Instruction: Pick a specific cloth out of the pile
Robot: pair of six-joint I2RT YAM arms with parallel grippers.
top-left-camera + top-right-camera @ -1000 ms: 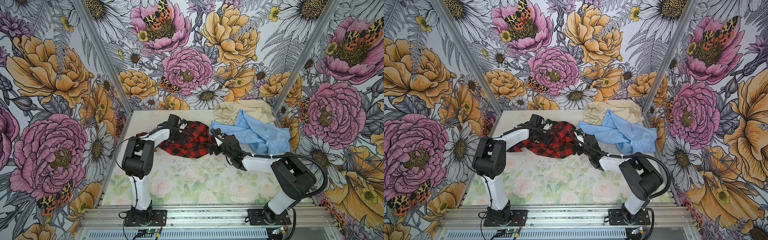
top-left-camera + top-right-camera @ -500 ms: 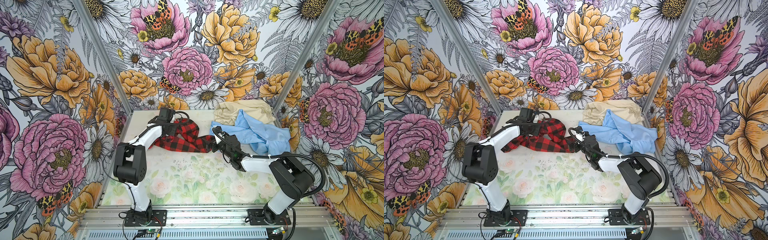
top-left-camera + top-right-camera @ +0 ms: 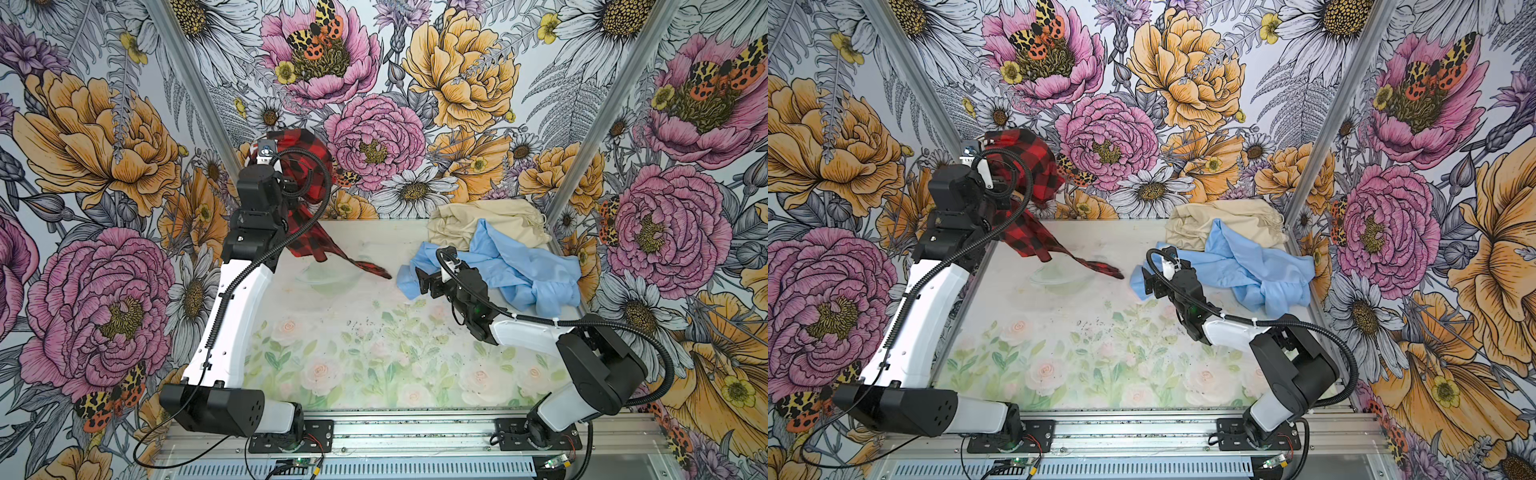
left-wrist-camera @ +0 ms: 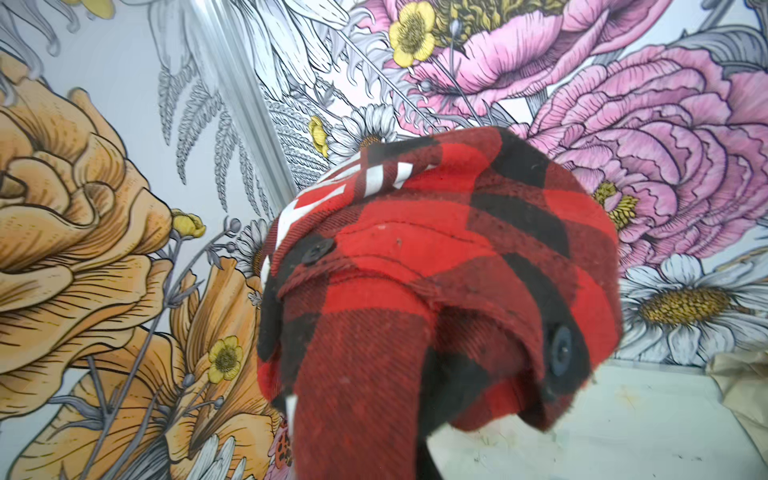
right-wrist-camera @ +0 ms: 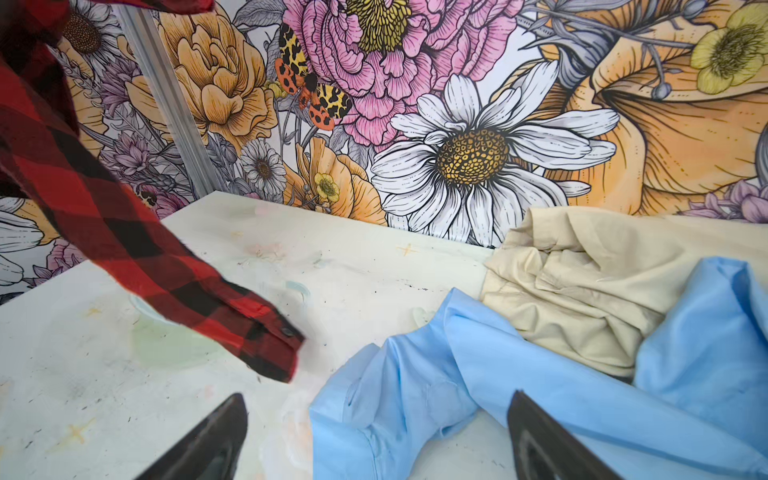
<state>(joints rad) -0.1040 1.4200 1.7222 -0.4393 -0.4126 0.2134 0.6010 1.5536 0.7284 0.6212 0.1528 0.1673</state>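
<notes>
Checked cloth now hoisted high, clenched in left fingers, right fingers still spread beside pile

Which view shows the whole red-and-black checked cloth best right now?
A top view: the checked cloth shows entire, lifted at the left, its tail trailing toward the table, apart from the pile. The left wrist view shows only its bunched top with buttons and white lettering; the right wrist view only the cuffed tail end.

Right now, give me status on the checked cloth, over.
Left hand shut on checked cloth, raised high, cuff hanging near the table. Right hand open over blue cloth edge. Checked cloth clear of pile; nothing in the way.
</notes>
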